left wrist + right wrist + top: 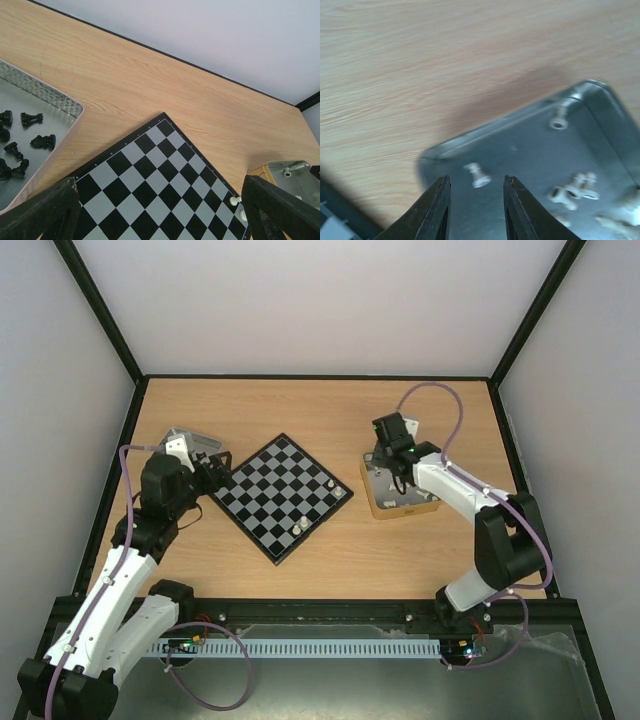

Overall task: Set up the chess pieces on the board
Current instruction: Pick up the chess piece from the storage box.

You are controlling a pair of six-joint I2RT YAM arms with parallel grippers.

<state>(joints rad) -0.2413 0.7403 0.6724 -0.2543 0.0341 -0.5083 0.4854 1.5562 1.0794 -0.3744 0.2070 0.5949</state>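
Hovering at the tray (485, 131) rim, right tool (476, 180) gapes empty; left tool (160, 181) spread above board (125, 200) edge.

board (270, 490): flat, black and grey checks, set cornerwise at the middle of the table (400, 550)
white pieces (300, 527): four along the board's near-right edge
loose pieces (478, 175): white, lying in a metal tray (530, 150)

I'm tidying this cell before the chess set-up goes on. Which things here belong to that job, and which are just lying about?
Job:
- board
- placed white pieces on it
- loose white pieces in the right tray
- black pieces in the left tray

Just there:
- purple cables
- slotted cable duct at the near edge
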